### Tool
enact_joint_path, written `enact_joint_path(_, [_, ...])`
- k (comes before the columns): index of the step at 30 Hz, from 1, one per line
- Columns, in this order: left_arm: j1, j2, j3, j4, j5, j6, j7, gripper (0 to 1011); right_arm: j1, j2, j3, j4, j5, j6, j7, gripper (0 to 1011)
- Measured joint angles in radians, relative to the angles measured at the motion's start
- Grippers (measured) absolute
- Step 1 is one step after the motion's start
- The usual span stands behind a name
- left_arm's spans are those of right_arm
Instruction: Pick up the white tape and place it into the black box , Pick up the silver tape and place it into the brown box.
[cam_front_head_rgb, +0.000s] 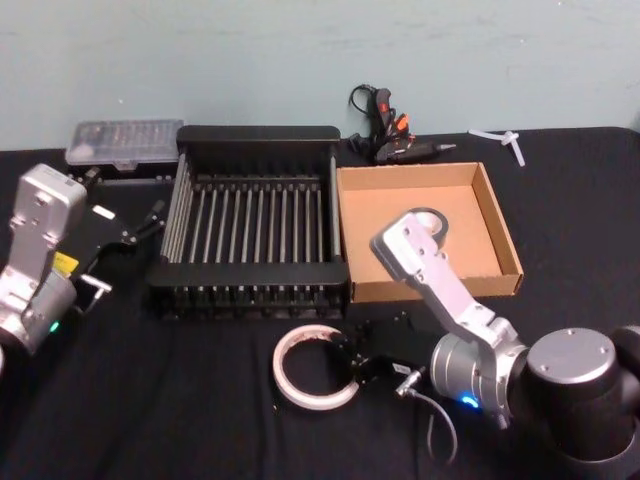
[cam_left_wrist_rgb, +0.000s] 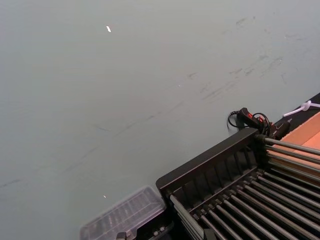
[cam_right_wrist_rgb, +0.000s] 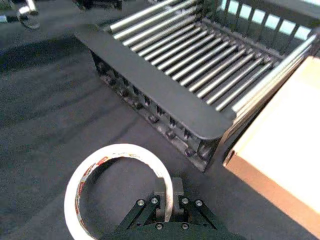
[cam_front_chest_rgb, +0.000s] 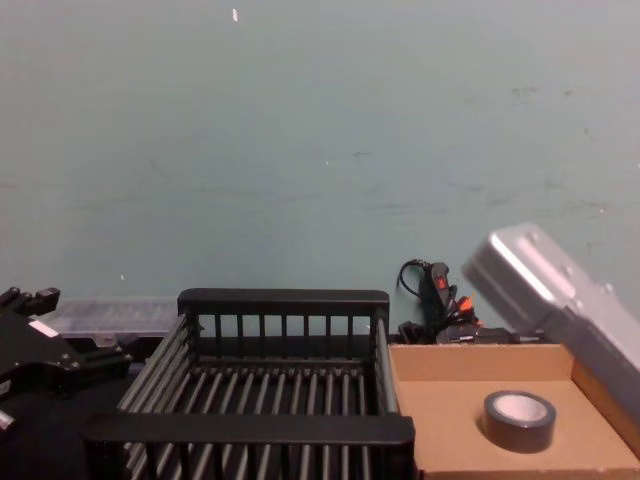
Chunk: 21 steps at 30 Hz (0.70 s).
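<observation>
The right claw (cam_right_wrist_rgb: 165, 200) pinches the white tape (cam_right_wrist_rgb: 117, 187) by its thin rim on the worktop (cam_front_head_rgb: 180, 400). Judging by that narrow hold, the ring could twist loose while rising toward the black box (cam_front_head_rgb: 255, 160). The left claw is open and empty.

Black table (cam_front_head_rgb: 200, 400): black box (cam_front_head_rgb: 250, 275), brown box (cam_front_head_rgb: 420, 290), white tape (cam_front_head_rgb: 315, 368).

Two tapes: white tape (cam_front_head_rgb: 316, 367), silver tape (cam_front_chest_rgb: 519, 419); two boxes: black box (cam_front_head_rgb: 250, 275), brown box (cam_front_head_rgb: 420, 290).

The black box (cam_left_wrist_rgb: 235, 185) sits beside the brown box (cam_left_wrist_rgb: 305, 137).
</observation>
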Motion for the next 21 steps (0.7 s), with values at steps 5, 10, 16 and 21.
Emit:
enact_joint_path(5, [0.000, 0.000, 0.000, 0.000, 0.000, 0.000, 0.000, 1001, -0.004, 0.014, 0.005, -0.027, 0.015, -0.020, 0.000, 97])
enact_joint_path(10, [0.000, 0.000, 0.000, 0.000, 0.000, 0.000, 0.000, 1001, -0.007, 0.030, 0.008, -0.050, 0.029, -0.040, 0.001, 97])
enact_joint_path(16, [0.000, 0.000, 0.000, 0.000, 0.000, 0.000, 0.000, 1001, -0.012, 0.053, 0.012, -0.083, 0.051, -0.069, 0.007, 97])
enact_joint_path(21, [0.000, 0.000, 0.000, 0.000, 0.000, 0.000, 0.000, 1001, -0.014, 0.068, 0.018, -0.104, 0.063, -0.091, 0.006, 97])
